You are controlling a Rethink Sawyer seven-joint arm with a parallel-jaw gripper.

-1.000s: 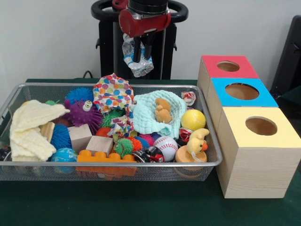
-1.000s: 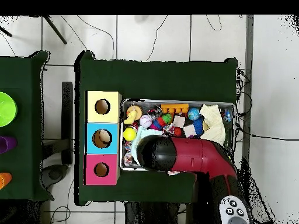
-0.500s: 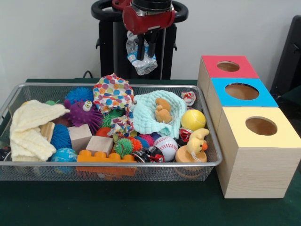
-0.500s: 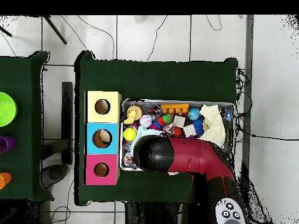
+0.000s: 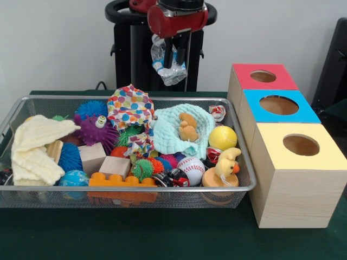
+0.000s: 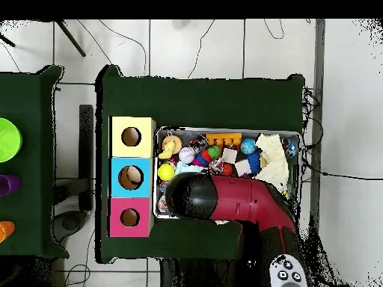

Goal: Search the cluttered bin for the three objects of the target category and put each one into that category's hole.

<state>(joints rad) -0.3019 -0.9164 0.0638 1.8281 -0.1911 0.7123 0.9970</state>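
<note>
Progress looks partial at best: gripper [image 5: 172, 57] holds a crumpled clear plastic bottle [image 5: 165, 67] high above the mesh bin [image 5: 32, 189], fingers pinched on it from above, so one item is lifted out but not yet dropped in any hole. Bottle hangs above the bin's far rim, over the mint cloth [image 5: 172, 135], and well up and to the left of the three boxes as the front view shows them. Two similarly crumpled wrappers with red print lie in the bin: one [image 5: 217, 112] by the far right corner, one [image 5: 212, 154] between the baseball [image 5: 191, 169] and the duck toy [image 5: 225, 163]. Judging by likeness, these may be the remaining two of the category; whether any item already sits inside a box cannot be told, the holes show only bare wood. Boxes stand just right of the bin: red box [image 5: 263, 77] farthest back, blue box [image 5: 277, 105] in the middle, yellow box [image 5: 300, 146] nearest. Arm [image 6: 247, 202] comes in over the bin's box-side end in the overhead view, wrist pointing straight down, its dark round head covering that corner of the bin. Remaining: carry the bottle sideways to the right hole, release, then return for the others.
</note>
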